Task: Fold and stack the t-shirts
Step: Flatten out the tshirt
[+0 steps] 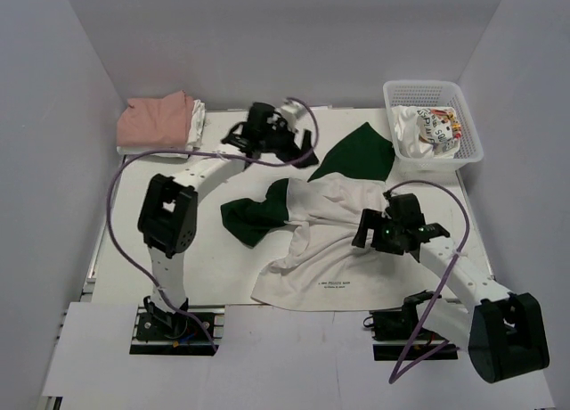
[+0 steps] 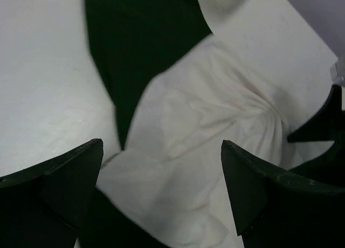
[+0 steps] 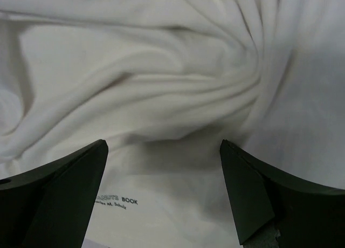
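Plain pale lilac-grey walls (image 1: 267, 36) box the scene in on three sides. Soft, even light falls on the flat white table (image 1: 223, 269), and a matte white panel (image 1: 294, 356) runs along its near edge.

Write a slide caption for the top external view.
Left gripper and right gripper, both open, near a crumpled white cloth t-shirt with dark green sleeves; folded salmon-pink shirt at far left.

arms (image 1: 166, 266): white links, black joints | cables (image 1: 109, 209): purple | fingers (image 2: 54, 199): black, tapered wedges
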Robot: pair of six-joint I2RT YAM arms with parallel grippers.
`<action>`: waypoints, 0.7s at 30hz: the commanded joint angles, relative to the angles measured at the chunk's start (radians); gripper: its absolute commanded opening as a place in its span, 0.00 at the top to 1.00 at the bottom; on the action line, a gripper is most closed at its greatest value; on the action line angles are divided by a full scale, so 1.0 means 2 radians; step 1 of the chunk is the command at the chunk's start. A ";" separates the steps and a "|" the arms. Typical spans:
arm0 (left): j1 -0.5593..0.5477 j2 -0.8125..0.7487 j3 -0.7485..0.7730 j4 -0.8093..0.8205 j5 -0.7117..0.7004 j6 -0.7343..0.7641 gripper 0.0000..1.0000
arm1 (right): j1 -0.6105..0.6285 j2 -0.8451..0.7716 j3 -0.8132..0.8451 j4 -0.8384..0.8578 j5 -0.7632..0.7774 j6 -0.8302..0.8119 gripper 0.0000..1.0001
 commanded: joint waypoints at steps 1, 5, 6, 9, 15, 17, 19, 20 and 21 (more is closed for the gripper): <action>-0.045 0.027 -0.017 -0.039 0.016 0.034 0.00 | 0.000 -0.033 -0.029 -0.031 0.023 0.040 0.10; -0.097 0.080 0.007 -0.080 -0.011 0.049 0.00 | -0.002 -0.045 -0.044 -0.036 0.034 0.046 0.10; -0.104 0.090 0.021 -0.089 -0.020 0.049 0.00 | -0.002 -0.042 -0.044 -0.038 0.042 0.046 0.10; -0.120 0.123 0.039 -0.108 -0.070 0.054 0.00 | -0.002 -0.024 -0.039 -0.035 0.052 0.041 0.10; -0.102 0.162 0.041 -0.119 -0.174 -0.009 0.00 | -0.001 0.042 -0.009 0.008 0.086 0.034 0.10; -0.085 0.162 0.014 -0.109 -0.241 -0.049 0.00 | 0.001 0.088 0.024 0.030 0.096 0.026 0.10; -0.072 0.157 0.003 -0.117 -0.304 -0.085 0.00 | 0.002 0.143 0.046 0.051 0.087 0.008 0.10; -0.055 0.157 -0.003 -0.122 -0.319 -0.098 0.00 | 0.003 0.177 0.083 0.062 0.090 0.003 0.10; -0.045 0.151 -0.010 -0.122 -0.347 -0.115 0.00 | 0.004 0.194 0.100 0.064 0.100 0.003 0.10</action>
